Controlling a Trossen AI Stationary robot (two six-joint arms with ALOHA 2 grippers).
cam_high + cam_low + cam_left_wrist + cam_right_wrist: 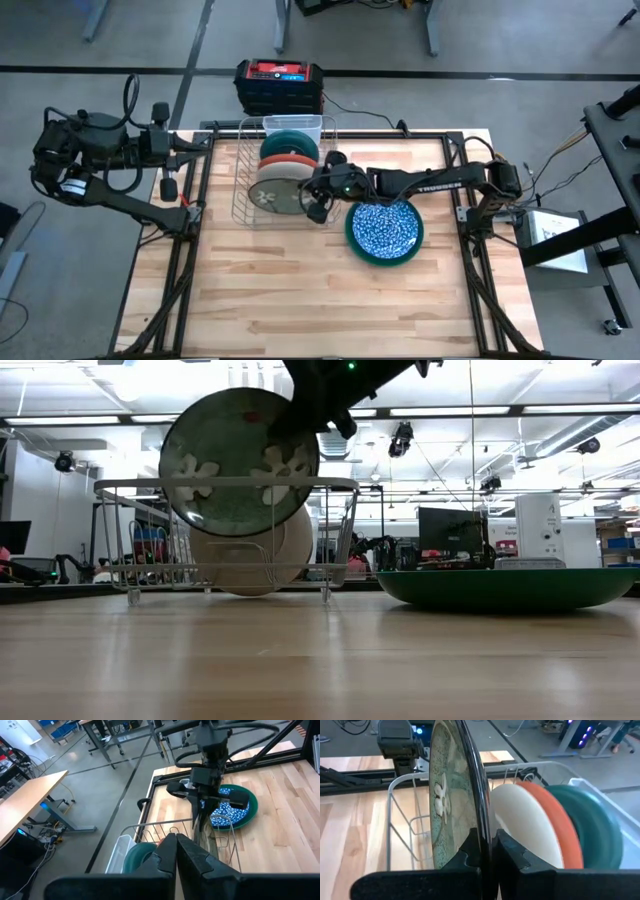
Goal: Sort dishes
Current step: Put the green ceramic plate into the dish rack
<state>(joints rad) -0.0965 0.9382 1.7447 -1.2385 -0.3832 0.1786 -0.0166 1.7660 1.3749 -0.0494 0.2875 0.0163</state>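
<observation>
The right pincer (318, 196) grips the rim of the green flowered plate (238, 460) — the plate stands on edge, raised above the wire rack (243, 190), at its front end. Behind it in the rack stand a white plate (527, 827), an orange plate (559, 827) and a teal plate (592, 832). The speckled plate (385, 228) lies on the large green plate (352, 240) on the bench (320, 300), just beside the rack. The left pincer (176, 851) is clenched empty — off the bench's left edge.
</observation>
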